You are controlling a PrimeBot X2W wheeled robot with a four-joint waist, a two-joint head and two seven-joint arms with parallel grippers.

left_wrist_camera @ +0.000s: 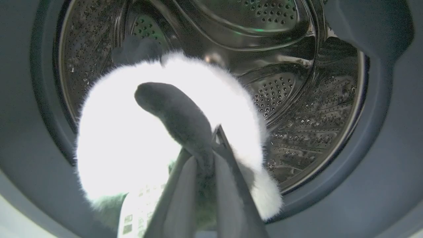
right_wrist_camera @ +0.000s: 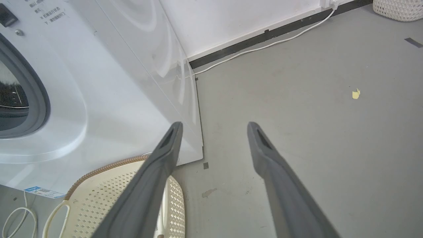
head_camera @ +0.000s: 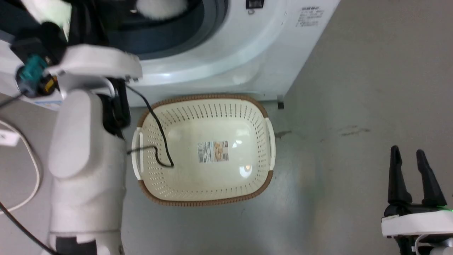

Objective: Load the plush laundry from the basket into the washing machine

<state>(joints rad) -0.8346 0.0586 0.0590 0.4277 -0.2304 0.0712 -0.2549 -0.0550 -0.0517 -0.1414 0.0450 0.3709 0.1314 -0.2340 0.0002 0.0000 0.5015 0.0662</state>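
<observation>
Two claws show across your views, and they stand very differently. From the head view, you see the washing machine (head_camera: 226,53) along the top, its porthole open toward you, and a tuft of the plush laundry (head_camera: 161,7) white inside the grey gasket ring; the pale left forearm (head_camera: 85,148) rises at the left toward that opening, and where its claw ends is too dark there to tell. Just below the machine's front sits the basket (head_camera: 205,191) on the grey floor (head_camera: 354,106), the label (head_camera: 213,151) on its bottom in plain sight and a thin black cable (head_camera: 159,138) from the arm hanging across its left side. Your right claw (head_camera: 410,156) stands at the lower right, well apart from the basket, fingers parted with nothing between them. From the left wrist view, your left claw (left_wrist_camera: 201,142) is closed down tight on a black limb of the plush laundry (left_wrist_camera: 125,138); the limb runs up out of the fingertips, and the toy's bright white body hangs just beyond and to the left of them, in the mouth of the steel drum (left_wrist_camera: 297,99), with its sewn tag (left_wrist_camera: 138,208) low beside the left finger. From the right wrist view, the right claw (right_wrist_camera: 214,127) is spread wide over the grey floor, holding nothing, with the basket (right_wrist_camera: 92,205) beneath its left finger and the machine's white front at the left.
</observation>
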